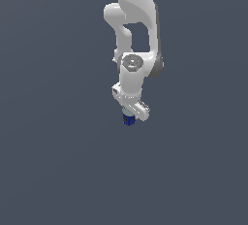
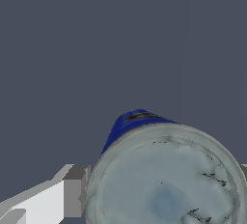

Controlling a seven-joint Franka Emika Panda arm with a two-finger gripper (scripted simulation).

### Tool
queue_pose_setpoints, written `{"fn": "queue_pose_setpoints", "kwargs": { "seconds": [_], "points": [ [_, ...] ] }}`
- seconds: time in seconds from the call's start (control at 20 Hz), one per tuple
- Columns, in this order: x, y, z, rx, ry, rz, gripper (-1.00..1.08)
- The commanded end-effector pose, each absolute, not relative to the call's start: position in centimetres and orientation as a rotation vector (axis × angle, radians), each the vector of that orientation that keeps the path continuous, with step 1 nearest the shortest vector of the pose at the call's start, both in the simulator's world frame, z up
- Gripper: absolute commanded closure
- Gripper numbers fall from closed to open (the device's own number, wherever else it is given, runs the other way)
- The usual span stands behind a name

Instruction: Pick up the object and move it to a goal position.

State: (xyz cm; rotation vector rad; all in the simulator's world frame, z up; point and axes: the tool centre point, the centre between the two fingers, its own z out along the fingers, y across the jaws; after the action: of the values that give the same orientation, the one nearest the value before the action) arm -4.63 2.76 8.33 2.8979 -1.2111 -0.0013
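Under the white arm, the gripper is clamped on the small blue can, finger pressed to its side so it can travel.

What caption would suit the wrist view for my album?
Looking down the hand: a blue can fills the lower right of the view, its pale grey lid facing the camera, one finger beside it.

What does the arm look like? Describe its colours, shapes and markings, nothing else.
The arm is glossy white, built of rounded, tubular segments with grey bands at the joints and a grey circular cap on one joint. The gripper is white too; its jaws end in blocky grey tips. No cables or markings show.
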Motion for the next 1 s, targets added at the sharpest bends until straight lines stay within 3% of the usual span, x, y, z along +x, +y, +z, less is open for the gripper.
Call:
{"fn": "queue_pose_setpoints", "kwargs": {
  "seconds": [0.0, 0.15, 0.2, 0.95],
  "points": [
    [-4.57, 2.76, 7.65, 2.898, -1.212, 0.0, -0.92],
    [-4.52, 2.78, 7.42, 2.898, -1.212, 0.0, -0.92],
    [-4.52, 2.78, 7.42, 2.898, -1.212, 0.0, 1.08],
    [-3.58, 2.52, 8.2, 2.916, -1.208, 0.041, 1.08]
  ]
}}
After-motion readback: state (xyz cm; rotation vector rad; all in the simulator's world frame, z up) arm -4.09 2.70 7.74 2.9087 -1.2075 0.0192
